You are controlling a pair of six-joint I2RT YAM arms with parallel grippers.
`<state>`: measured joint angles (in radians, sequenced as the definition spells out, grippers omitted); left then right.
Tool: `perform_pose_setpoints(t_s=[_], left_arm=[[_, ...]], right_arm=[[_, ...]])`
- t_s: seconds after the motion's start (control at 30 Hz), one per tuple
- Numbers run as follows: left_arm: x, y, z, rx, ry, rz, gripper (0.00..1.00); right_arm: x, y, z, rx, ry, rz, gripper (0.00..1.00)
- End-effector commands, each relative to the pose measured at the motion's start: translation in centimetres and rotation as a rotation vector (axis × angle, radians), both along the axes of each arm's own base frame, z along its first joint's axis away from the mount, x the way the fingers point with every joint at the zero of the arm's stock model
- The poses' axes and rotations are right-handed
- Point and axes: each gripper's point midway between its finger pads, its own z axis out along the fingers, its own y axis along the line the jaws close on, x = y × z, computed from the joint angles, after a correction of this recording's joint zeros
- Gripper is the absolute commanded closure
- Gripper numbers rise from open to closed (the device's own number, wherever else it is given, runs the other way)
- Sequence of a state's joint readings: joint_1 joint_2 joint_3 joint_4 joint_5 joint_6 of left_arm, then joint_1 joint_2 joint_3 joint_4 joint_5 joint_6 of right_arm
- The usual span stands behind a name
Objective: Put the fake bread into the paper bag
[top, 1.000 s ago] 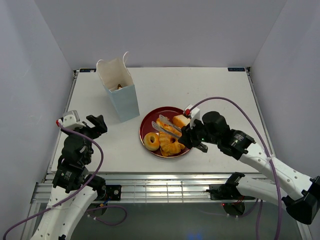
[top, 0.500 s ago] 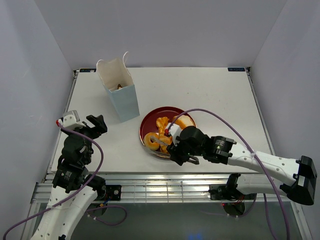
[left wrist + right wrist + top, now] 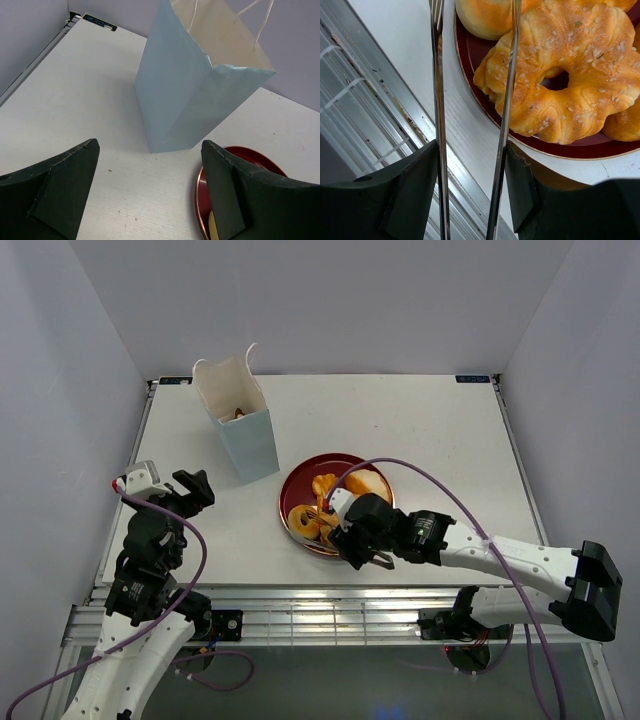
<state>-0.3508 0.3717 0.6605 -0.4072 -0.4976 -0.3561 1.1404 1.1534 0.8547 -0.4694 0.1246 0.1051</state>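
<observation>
Bright even light, soft shadows; wrist-view fingers (image 3: 410, 195) blurred.

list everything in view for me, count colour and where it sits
paper bag: one, pale blue with a white inside and white cord handles, standing open at the far left of the table
brown item: one, low inside the bag, too small to identify
plate: one, dark red, mid table, right of the bag
fake bread: several, golden-orange, on the plate; exact count hidden by the arm
tongs: one pair, silver, reaching over the plate's near edge
table: one, white
cables: two, purple, one along each arm
left pincer: black, open and empty, near left of the bag
right pincer: black, closed on the tongs, over the plate's near rim
</observation>
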Motion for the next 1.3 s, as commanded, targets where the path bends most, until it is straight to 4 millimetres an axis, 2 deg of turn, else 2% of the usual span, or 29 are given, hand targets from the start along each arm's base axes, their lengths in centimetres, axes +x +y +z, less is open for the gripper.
perform_pose_setpoints(t_s=[0.0, 0.57, 0.77, 0.83, 1.27], left_arm=[[0.0, -0.1, -0.2, 0.004, -0.001, -0.006, 0.07], [0.0, -0.2, -0.1, 0.001, -0.007, -0.012, 0.07], [0.0, -0.2, -0.1, 0.004, -0.004, -0.012, 0.07], [0.0, -0.3, -0.2, 0.004, -0.002, -0.015, 0.07], [0.0, -0.3, -0.1, 0.002, -0.004, -0.015, 0.07]], right_arm=[[0.6, 2.0, 1.9, 0.069, -0.026, 0.002, 0.41], [0.5, 3.4, 1.3, 0.052, -0.023, 0.026, 0.43], [0.7, 3.3, 0.4, 0.019, -0.022, 0.015, 0.51], [1.0, 3.3, 0.6, 0.017, -0.031, -0.006, 0.56], [1.9, 3.4, 4.1, 0.074, -0.095, -0.032, 0.67]])
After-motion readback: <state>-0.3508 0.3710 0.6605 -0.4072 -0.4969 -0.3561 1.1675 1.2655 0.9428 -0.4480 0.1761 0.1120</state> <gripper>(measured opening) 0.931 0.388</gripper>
